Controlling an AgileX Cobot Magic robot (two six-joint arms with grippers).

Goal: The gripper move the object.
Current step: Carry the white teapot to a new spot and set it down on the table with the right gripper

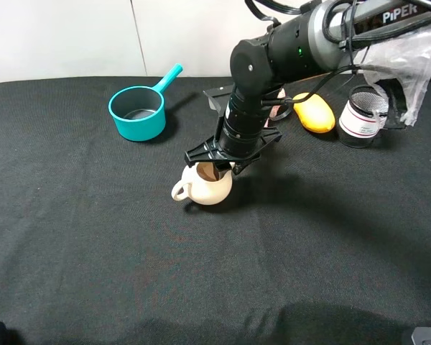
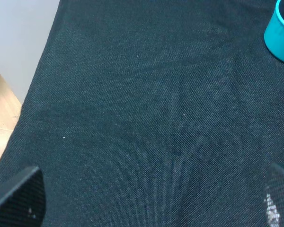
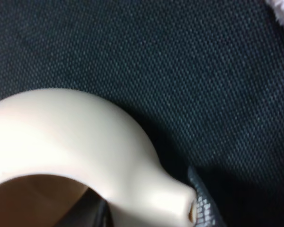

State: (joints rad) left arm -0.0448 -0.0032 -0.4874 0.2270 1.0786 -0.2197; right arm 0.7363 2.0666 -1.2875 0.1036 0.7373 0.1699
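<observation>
The object, a small cream teapot (image 1: 212, 188) with a brown inside, stands on the black cloth near the middle of the exterior high view. My right gripper (image 1: 214, 171) comes down onto its top from the back right and is shut on its rim. In the right wrist view the teapot (image 3: 61, 132) fills the lower left of the frame. One dark finger (image 3: 204, 208) lies outside by a stubby projection of the pot, and the other shows inside the opening. My left gripper (image 2: 149, 198) is open over bare cloth, with only its two fingertips showing at the frame's corners.
A teal saucepan (image 1: 138, 113) stands at the back left and shows in the left wrist view (image 2: 280, 30). At the back right are an orange-yellow object (image 1: 314, 113), a black container (image 1: 362, 115) and a plastic bag (image 1: 409, 65). A pink towel (image 1: 276, 108) lies behind the right arm.
</observation>
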